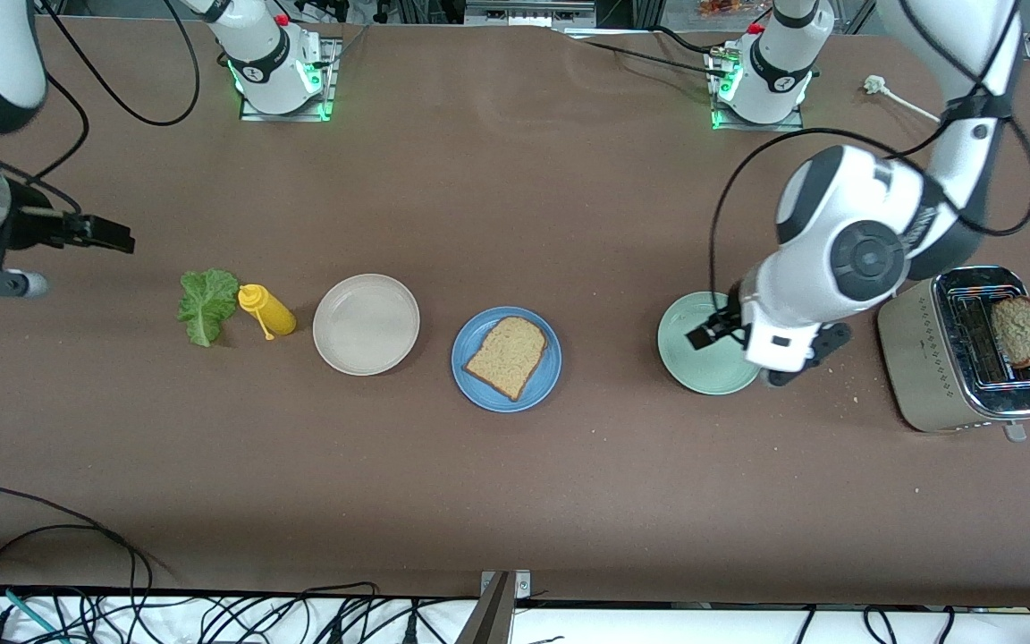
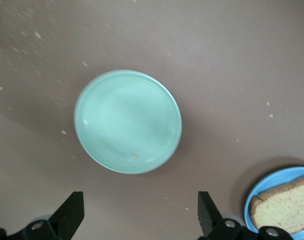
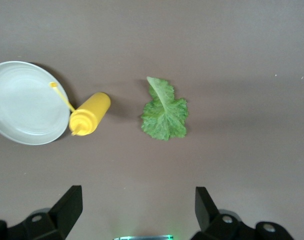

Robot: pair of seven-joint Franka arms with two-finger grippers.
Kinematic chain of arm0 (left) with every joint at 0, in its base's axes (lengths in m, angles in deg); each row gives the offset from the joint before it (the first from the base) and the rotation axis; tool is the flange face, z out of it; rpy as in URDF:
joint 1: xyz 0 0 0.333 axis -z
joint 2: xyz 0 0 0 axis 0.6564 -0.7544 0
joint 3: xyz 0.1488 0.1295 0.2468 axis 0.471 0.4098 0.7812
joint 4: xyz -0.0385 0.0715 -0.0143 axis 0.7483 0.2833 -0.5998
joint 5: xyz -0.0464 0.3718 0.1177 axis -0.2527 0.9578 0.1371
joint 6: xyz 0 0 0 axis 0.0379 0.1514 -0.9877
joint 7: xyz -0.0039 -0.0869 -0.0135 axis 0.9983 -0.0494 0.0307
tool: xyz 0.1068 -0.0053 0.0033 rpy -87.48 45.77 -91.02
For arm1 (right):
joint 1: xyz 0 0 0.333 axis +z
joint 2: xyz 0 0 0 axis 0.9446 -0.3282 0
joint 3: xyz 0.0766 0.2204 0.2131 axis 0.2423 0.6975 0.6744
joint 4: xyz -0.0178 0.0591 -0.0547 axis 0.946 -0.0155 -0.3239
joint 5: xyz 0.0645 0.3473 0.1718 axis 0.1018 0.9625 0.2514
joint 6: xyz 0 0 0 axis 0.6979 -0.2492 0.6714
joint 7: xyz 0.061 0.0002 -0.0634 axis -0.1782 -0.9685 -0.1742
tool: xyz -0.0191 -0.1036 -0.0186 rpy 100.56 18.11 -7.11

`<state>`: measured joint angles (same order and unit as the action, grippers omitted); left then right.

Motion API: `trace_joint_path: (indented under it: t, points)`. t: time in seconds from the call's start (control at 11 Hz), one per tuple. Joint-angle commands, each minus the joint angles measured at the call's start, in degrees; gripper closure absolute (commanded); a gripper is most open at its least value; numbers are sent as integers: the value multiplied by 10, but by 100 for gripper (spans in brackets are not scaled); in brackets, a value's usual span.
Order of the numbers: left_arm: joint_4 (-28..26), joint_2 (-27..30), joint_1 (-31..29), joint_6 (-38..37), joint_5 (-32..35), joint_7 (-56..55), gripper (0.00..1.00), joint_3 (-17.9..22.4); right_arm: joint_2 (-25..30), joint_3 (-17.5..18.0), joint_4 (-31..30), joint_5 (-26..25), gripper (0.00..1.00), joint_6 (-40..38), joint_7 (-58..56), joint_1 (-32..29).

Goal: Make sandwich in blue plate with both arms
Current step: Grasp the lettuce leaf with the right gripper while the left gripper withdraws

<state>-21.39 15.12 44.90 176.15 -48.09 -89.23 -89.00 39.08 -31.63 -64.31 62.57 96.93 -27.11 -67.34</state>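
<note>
The brown counter [image 1: 515, 465] carries a row of things. From the right arm's end: a lettuce leaf [image 1: 207, 305], a yellow squeeze bottle [image 1: 268, 310] lying on its side just beside it, a beige plate [image 1: 366, 323], the blue plate [image 1: 477, 379] bearing one bread slice [image 1: 507, 355], a pale green plate [image 1: 703, 351], and a toaster [image 1: 958, 358]. Crumbs dot the surface.

The bench [image 1: 515, 179] lies bare from the row of items up to the arm bases, and bare again between that row and the front camera. In the row, the lettuce leaf [image 1: 207, 305] lies close to the yellow bottle [image 1: 268, 310]; the beige plate [image 1: 366, 323] and blue plate [image 1: 506, 360] sit near together. A wider gap separates blue plate from green plate [image 1: 707, 344], where the left end effector [image 1: 719, 329] hangs, toaster [image 1: 971, 349] beside it.
</note>
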Motion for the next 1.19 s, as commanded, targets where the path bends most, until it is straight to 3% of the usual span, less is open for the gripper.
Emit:
trace_joint_path:
  t: [0.0, 0.27, 0.46, 0.73, 0.82, 1.1]
  points:
    - [-13, 68, -63, -58, 19, 117, 0, -4, -69, 2, -32, -24, 0, 69, -9, -14]
    - [-18, 124, -116, -139, 35, 278, 0, -4, -89, 2, -97, -24, 0, 191, -16, -16]
    - [-31, 158, -160, -147, 28, 363, 0, -5, -109, -7, -149, -26, 0, 287, -53, -18]
    - [-72, 186, -197, -118, -6, 405, 0, -6, -138, -11, -226, -25, 0, 426, -73, -21]
    - [-73, 188, -216, -117, -38, 430, 0, -7, -148, -11, -243, -25, 0, 455, -76, -26]
    - [-69, 189, -221, -120, -39, 446, 0, -5, -184, -11, -247, -25, 3, 468, -82, -30]
